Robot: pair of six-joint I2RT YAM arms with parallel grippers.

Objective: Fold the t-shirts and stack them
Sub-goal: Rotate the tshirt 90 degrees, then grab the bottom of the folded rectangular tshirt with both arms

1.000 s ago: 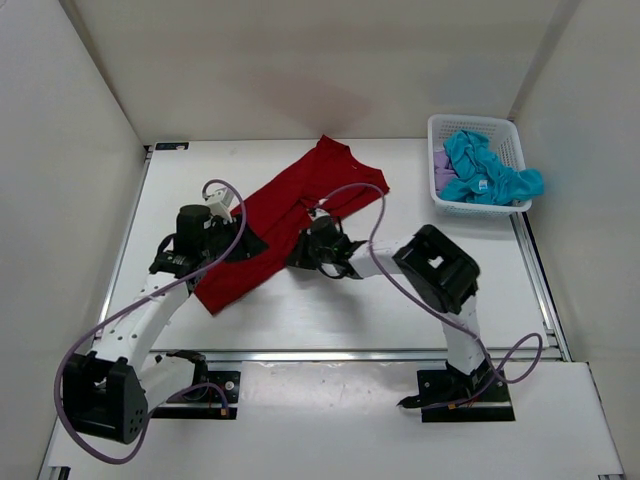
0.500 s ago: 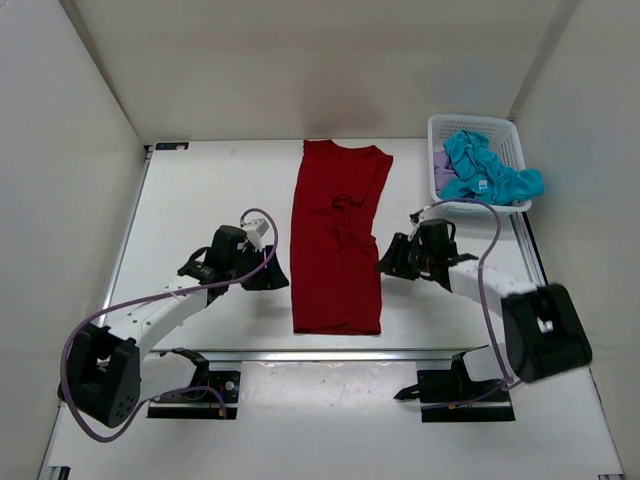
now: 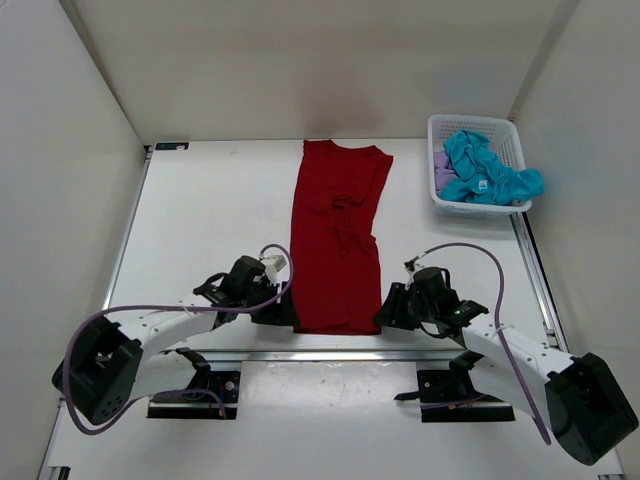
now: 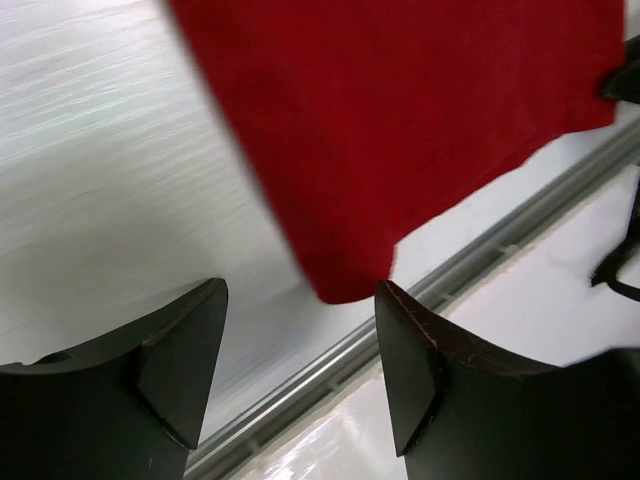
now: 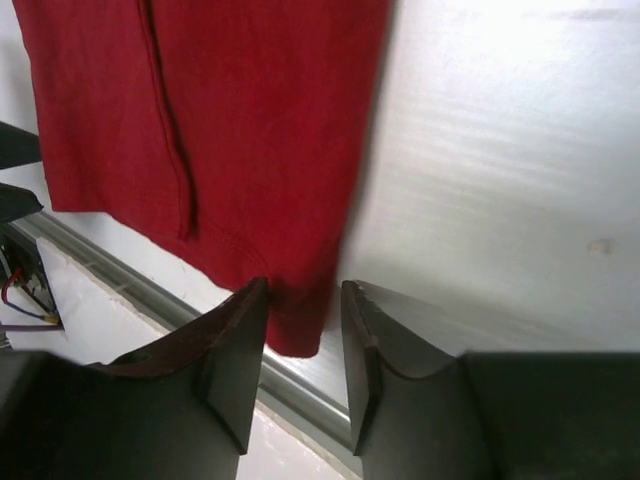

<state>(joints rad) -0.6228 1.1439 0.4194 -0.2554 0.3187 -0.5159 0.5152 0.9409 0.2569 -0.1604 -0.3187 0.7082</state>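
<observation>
Top external | dark red soft cloth t-shirt (image 3: 337,240) flat on white counter (image 3: 200,220), long axis near-to-far, collar far (hem at near edge) | left jaws wide apart, right jaws partly apart, both empty.

red t-shirt (image 3: 337,240) straightened, left hand (image 3: 284,312), right hand (image 3: 387,311) retreated

We see the dark red t-shirt (image 3: 338,240) lying flat as a long narrow strip mid-table (image 3: 200,220), collar far, hem at the near edge. The teal shirt (image 3: 485,172) sits crumpled in the far-right basket (image 3: 470,121), spilling over its right rim, with the lavender one (image 3: 441,172) bunched to its left.
</observation>
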